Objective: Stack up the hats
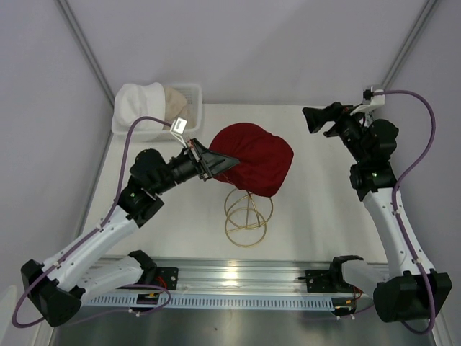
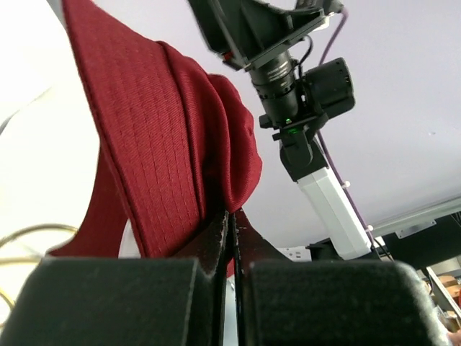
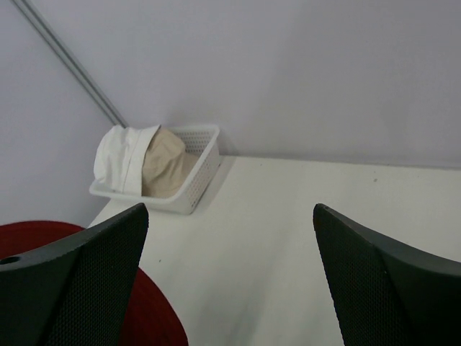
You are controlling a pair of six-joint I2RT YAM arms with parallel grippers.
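The dark red hat [image 1: 257,157] hangs over the gold wire sphere frame [image 1: 245,213] in the middle of the table. My left gripper [image 1: 223,161] is shut on its left brim; in the left wrist view the red fabric [image 2: 180,137] rises from the closed fingertips [image 2: 234,220]. The white hat [image 1: 138,103] and the cream-beige hat [image 1: 175,101] lie in the white mesh basket [image 1: 193,108] at the back left; both also show in the right wrist view, the white hat [image 3: 119,156] left of the beige hat [image 3: 164,163]. My right gripper [image 1: 315,120] is open and empty, raised at the back right. The grey hat is out of view.
The basket [image 3: 205,166] stands against the back wall. Metal frame posts run up at the back left [image 1: 86,43] and back right [image 1: 410,40]. A rail [image 1: 238,277] crosses the near edge between the arm bases.
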